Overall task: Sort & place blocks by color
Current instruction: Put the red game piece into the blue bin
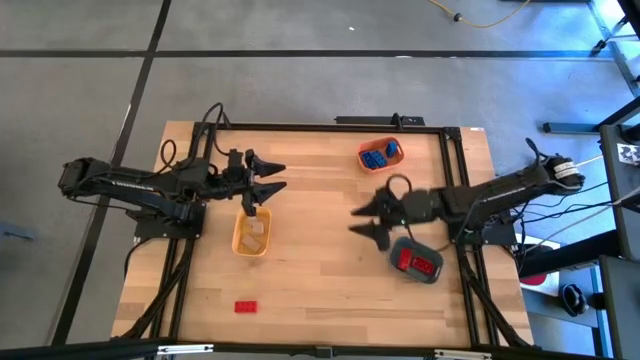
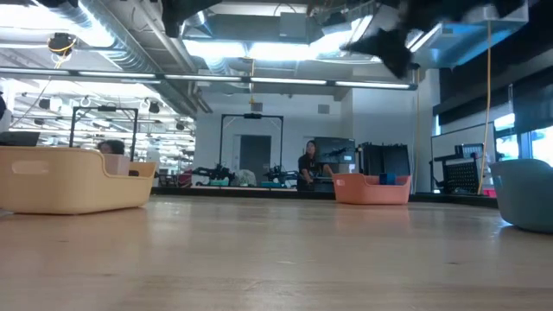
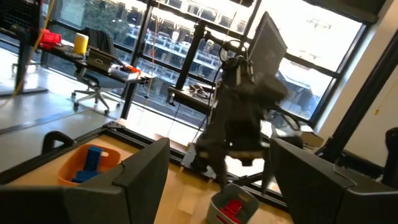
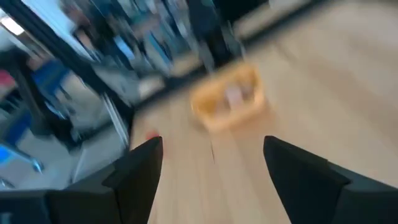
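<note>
While both grippers hang released, left gripper (image 1: 276,179) above the yellow tray (image 1: 250,234) and right gripper (image 1: 362,220) mid-desk, one red block (image 1: 246,306) waits at seven o'clock, seemingly next for the slate tray (image 1: 416,262).

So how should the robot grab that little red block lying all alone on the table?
The red block lies flat on the bare table, long side running left to right in the high view, with nothing beside it. Probably best to come straight down from above and pinch its two long sides across the short width. Both the left gripper and right gripper are open and empty.
</note>
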Robot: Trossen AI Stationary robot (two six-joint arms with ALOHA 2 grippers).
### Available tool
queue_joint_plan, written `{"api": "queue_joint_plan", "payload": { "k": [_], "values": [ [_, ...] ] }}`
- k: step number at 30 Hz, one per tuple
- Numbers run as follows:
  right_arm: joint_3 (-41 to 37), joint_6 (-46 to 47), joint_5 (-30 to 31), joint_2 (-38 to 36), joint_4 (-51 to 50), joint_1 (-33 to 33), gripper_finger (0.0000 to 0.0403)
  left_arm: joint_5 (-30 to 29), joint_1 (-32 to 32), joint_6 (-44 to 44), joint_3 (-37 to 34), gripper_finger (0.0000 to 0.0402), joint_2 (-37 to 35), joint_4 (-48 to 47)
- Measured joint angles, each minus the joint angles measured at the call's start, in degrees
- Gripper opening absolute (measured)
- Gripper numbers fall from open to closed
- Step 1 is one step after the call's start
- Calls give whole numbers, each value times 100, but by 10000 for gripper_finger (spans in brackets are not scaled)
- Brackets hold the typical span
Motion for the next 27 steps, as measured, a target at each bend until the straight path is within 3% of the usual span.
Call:
{"api": "queue_joint_plan", "payload": {
  "k": [5, 10, 18, 27],
  "values": [
    [1, -522, -557, 38, 1309, -632, 281, 146, 2, -59, 0, 268, 0, 7],
    [2, -1167, -1019, 37, 1628, -821, 281, 287, 2, 2, 0, 268, 0, 7],
    [0, -2108, -975, 37, 1571, -822, 281, 287, 4, 298, 0, 268, 0, 2],
    [0, -2151, -730, 37, 1570, -822, 281, 267, 4, 419, 2, 268, 0, -4]
  ]
}}
